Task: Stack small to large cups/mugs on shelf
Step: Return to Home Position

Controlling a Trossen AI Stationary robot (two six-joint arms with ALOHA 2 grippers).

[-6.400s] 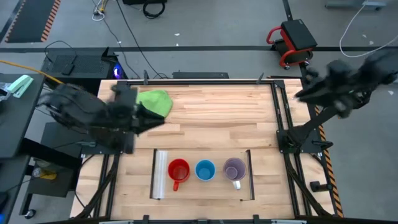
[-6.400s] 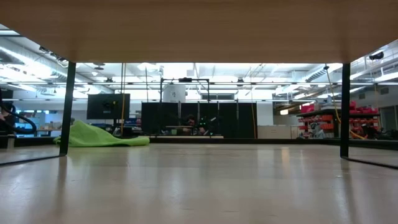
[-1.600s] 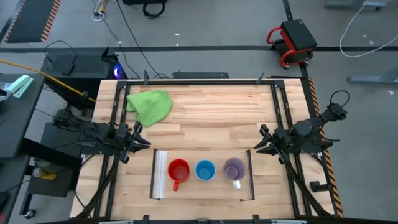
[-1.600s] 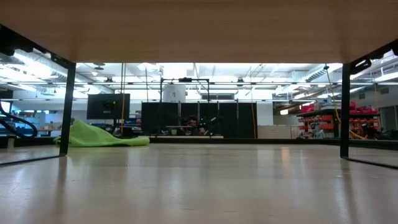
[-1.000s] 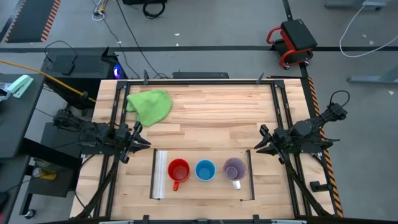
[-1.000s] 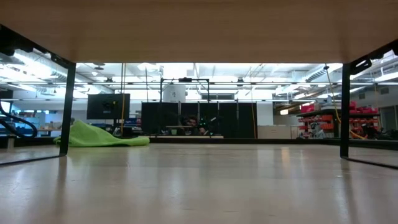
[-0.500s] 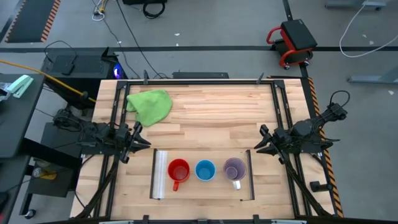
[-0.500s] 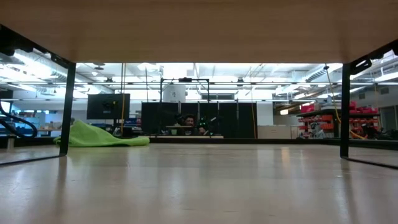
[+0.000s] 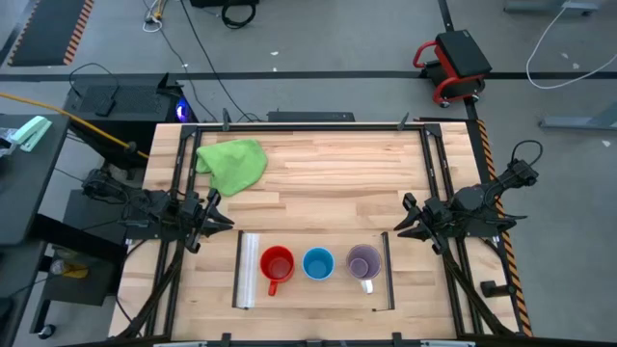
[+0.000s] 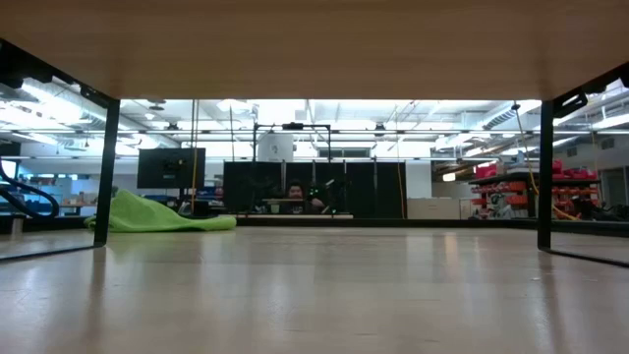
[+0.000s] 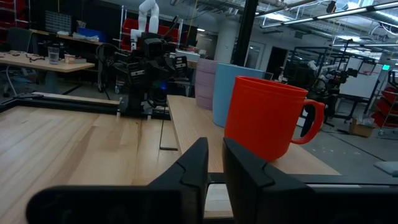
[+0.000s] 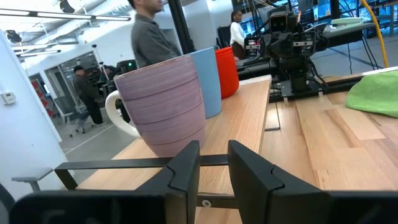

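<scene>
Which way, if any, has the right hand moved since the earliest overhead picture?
Yes. The right hand has come down and inward from beyond the table's far right corner, now beside the shelf, near the purple mug.

We see both arms have come down from up high; the left pincer and right pincer now hover at shelf height above the tabletop.

on the table are three drinking vessels in a row on one shelf panel, namely one red mug, one light-blue cup and one purple mug, plus one green cloth and two dark arms, one at each side.
</scene>
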